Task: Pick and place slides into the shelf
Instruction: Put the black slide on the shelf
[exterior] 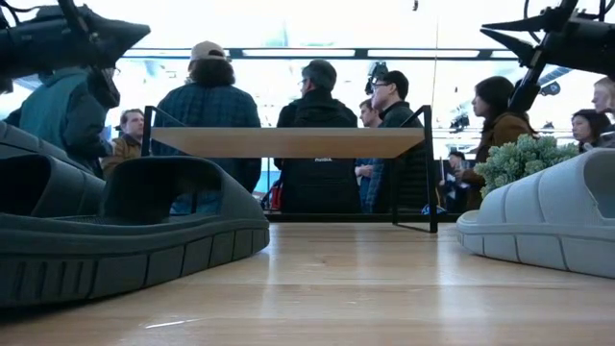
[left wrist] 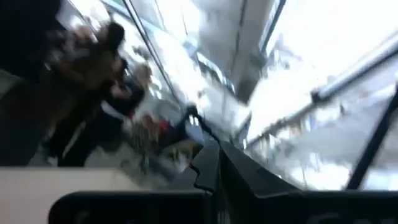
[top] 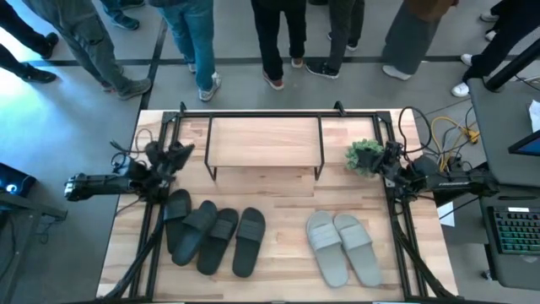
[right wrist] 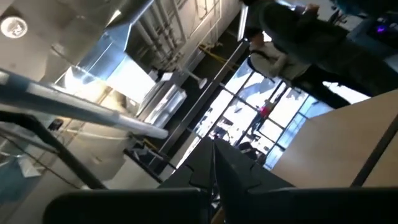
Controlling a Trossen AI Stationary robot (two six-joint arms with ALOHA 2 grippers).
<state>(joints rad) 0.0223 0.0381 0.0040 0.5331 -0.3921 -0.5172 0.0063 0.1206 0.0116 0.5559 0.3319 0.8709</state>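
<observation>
Four dark slides (top: 215,238) lie sole-down in a row on the near left of the table, and they fill the left of the low view (exterior: 125,231). Two light grey slides (top: 342,247) lie side by side on the near right (exterior: 548,216). The shelf (top: 266,139) stands at the far middle, and its top board (exterior: 288,142) is bare. My left gripper (top: 181,154) hangs shut above the table, left of the shelf (left wrist: 214,171). My right gripper (top: 381,160) hangs shut on the shelf's right (right wrist: 214,155). Neither touches anything.
A small green plant (top: 364,154) sits on the table right of the shelf, close under my right gripper (exterior: 519,159). Several people stand beyond the far edge. Bare wood lies between the two groups of slides and in front of the shelf.
</observation>
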